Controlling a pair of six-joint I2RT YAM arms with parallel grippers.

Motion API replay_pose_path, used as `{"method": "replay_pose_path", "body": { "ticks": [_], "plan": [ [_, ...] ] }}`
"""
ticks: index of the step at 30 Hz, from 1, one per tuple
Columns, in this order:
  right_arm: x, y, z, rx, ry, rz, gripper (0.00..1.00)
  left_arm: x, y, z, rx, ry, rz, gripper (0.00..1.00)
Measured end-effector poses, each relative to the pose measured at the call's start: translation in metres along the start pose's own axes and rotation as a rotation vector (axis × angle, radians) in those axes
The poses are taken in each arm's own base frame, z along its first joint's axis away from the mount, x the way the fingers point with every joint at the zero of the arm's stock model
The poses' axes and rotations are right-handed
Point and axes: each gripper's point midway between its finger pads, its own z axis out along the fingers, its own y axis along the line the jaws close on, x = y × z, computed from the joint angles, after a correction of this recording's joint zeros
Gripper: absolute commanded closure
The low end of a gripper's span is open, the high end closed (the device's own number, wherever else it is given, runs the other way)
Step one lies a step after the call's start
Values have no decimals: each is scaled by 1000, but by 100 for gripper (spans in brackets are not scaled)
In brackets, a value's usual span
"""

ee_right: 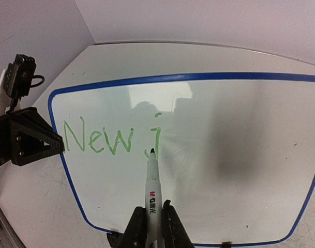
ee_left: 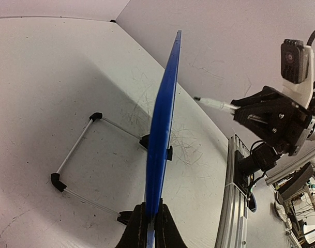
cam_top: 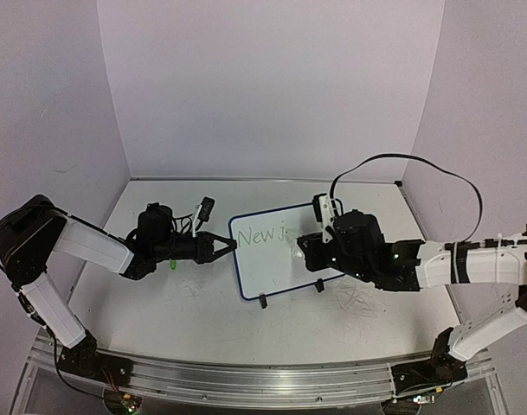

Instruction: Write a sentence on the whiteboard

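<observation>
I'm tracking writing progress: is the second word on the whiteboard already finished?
No: the green writing on the whiteboard reads only "New j", with the marker tip at the j's foot.

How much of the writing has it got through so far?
Done: green handwritten "New" and a "j" on the small blue-rimmed whiteboard. In hand: the right jaws are shut on a white marker pen, its tip at the j's foot, while the left jaws clamp the board's side edge. Left: the rest of the sentence; most of the board is blank.
</observation>
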Motion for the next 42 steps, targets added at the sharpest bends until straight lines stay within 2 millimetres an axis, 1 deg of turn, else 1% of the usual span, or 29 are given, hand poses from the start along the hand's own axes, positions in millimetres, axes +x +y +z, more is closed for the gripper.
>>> {"method": "replay_pose_path", "body": {
  "ticks": [2,4,11,14,27,33,42],
  "plan": [
    [-12,-1,-6,-6,-33,11,100,0,0,0,0,0,1,100],
    [-17,-2,-7,-7,-48,15,100,0,0,0,0,0,2,100],
    [-2,-8,6,26,-11,-9,100,0,0,0,0,0,2,100],
    [1,-10,9,35,-3,-15,100,0,0,0,0,0,2,100],
    [-8,-10,13,48,-20,-22,100,0,0,0,0,0,3,100],
    [-7,-14,16,59,-17,-27,100,0,0,0,1,0,3,100],
    [-5,-13,18,58,-14,-27,100,0,0,0,0,0,3,100]
  ]
}}
